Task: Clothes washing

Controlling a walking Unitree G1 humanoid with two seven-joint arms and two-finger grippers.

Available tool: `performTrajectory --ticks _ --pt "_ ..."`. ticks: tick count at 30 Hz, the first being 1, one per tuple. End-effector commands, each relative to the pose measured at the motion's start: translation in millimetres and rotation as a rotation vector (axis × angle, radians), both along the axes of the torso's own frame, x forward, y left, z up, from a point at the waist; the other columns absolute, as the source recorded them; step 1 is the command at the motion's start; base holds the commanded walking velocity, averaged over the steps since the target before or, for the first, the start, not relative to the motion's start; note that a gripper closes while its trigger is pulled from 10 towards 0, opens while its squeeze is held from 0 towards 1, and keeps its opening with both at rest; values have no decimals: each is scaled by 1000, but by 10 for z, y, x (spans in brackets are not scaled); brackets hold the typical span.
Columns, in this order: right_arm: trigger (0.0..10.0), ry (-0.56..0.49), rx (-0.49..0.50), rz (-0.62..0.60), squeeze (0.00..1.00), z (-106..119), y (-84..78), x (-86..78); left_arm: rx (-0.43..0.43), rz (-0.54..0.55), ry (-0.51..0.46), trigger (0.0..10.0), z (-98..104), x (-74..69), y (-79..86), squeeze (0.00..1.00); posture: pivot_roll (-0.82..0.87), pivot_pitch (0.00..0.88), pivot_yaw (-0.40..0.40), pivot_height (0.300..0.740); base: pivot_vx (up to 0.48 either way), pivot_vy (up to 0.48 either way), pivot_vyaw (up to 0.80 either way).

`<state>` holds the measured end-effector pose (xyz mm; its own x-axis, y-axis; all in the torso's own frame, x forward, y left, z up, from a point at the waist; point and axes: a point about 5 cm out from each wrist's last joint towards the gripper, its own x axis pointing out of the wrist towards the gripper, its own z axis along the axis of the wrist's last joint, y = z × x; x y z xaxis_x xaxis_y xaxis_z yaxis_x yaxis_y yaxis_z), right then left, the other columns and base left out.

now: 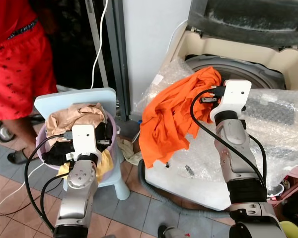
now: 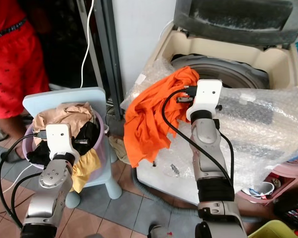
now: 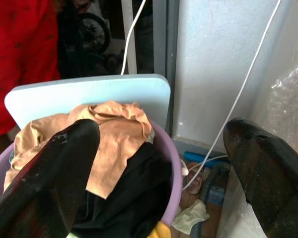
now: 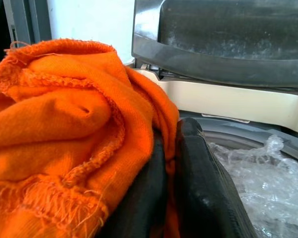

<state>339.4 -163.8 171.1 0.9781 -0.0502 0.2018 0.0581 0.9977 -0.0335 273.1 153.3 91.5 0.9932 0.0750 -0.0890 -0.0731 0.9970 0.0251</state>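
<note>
Right gripper (image 4: pixel 171 163) clamped on orange garment (image 1: pixel 174 116), fingers together with cloth pinched between; held up at front-left edge of washing machine (image 1: pixel 288 62), just short of drum opening (image 2: pixel 223 69); lid up; most of the cloth hanging down outside over bubble wrap (image 1: pixel 283 129).

Left gripper (image 3: pixel 164 168) over purple laundry basket (image 3: pixel 173 168) on pale blue stool (image 1: pixel 107 96), fingers wide apart, nothing held; tan and black clothes below.

Step in hand, by the look of it: carry orange piece into drum. To do well: lift higher before moving in, else trailing hem likely to drag on rim or snag wrap; centre over drum; release only once bulk hangs inside. Person in red shorts (image 1: pixel 17 64) standing beside basket; keep clear.
</note>
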Motion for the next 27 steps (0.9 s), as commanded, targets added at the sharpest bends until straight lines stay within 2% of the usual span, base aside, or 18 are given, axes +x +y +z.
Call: performTrajectory --ticks 1,7,15,18,23,27 --pt "10000 -14 -1 -11 0 37 -13 27 1 7 -4 10000 6 -4 8 0 -29 0 29 740 0 0 -800" --pt "10000 -11 -1 -4 0 33 -3 34 0 10 -6 10000 11 -11 8 0 -29 0 28 740 0 -306 -706" --pt "10000 -6 -4 -2 0 22 -16 33 -17 11 -8 10000 8 -29 5 0 -30 7 29 740 0 0 -475" --pt "10000 -25 -36 20 0 85 -45 87 -30 -3 -15 10000 12 -37 2 0 -30 9 28 740 0 0 -292" --pt "10000 -4 -54 115 0 93 13 137 -29 9 -14 10000 11 -52 12 0 -29 11 24 740 0 0 0" --pt "10000 -8 -60 254 0 116 174 151 -42 32 -9 10000 4 -67 60 0 -24 15 23 740 137 0 0"
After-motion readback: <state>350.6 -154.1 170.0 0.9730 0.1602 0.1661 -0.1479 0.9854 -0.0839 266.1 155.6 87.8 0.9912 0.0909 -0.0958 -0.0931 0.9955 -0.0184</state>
